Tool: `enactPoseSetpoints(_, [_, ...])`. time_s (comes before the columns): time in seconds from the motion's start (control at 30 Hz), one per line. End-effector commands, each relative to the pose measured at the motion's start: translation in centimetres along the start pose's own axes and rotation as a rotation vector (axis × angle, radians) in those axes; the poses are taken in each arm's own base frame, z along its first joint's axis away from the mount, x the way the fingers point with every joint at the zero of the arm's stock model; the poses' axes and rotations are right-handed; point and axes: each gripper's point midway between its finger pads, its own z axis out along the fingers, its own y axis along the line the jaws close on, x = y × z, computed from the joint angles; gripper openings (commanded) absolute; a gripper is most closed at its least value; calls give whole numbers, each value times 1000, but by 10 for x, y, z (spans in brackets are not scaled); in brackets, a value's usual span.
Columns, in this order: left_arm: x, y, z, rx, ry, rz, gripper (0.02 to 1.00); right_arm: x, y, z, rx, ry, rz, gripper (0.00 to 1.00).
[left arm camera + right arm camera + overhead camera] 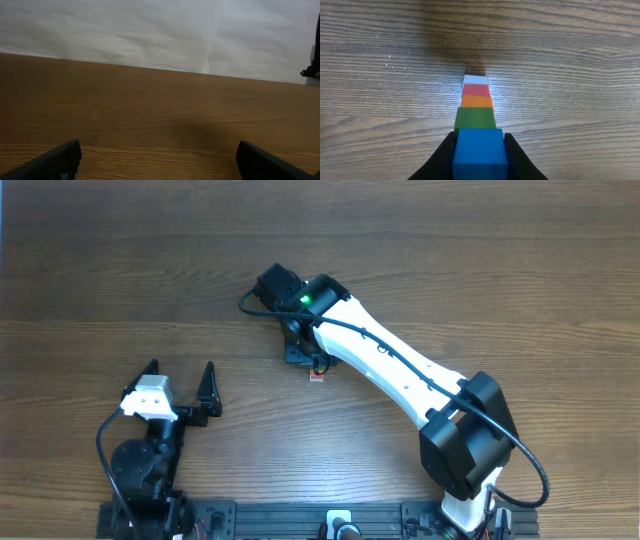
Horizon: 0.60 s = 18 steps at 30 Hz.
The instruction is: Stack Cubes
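- While the right gripper [479, 145] hangs over the stack [476, 107] near the middle of the tabletop [480, 270], its fingers [444, 152] are closed on the blue cube [480, 157], one on each side.
- The blue cube is directly above the green cube [475, 119]; contact between them cannot be confirmed.
- Below green are the orange cube [477, 101], the red cube [476, 90] and the white cube [475, 79], the white one lowest.
- The left gripper [181, 368] sits near its base, well apart from the stack, fingers spread wide and holding nothing.
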Motion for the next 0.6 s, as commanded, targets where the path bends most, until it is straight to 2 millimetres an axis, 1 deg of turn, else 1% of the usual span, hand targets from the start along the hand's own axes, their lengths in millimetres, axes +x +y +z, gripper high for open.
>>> enactPoseSetpoints(0.03, [2,0,0,7,1,14,1000,-8,1,-1,0,-18,2,9])
enactPoseSetpoints(0.6, [2,0,0,7,1,14,1000,-8,3,-1,-7,-20,-6,12])
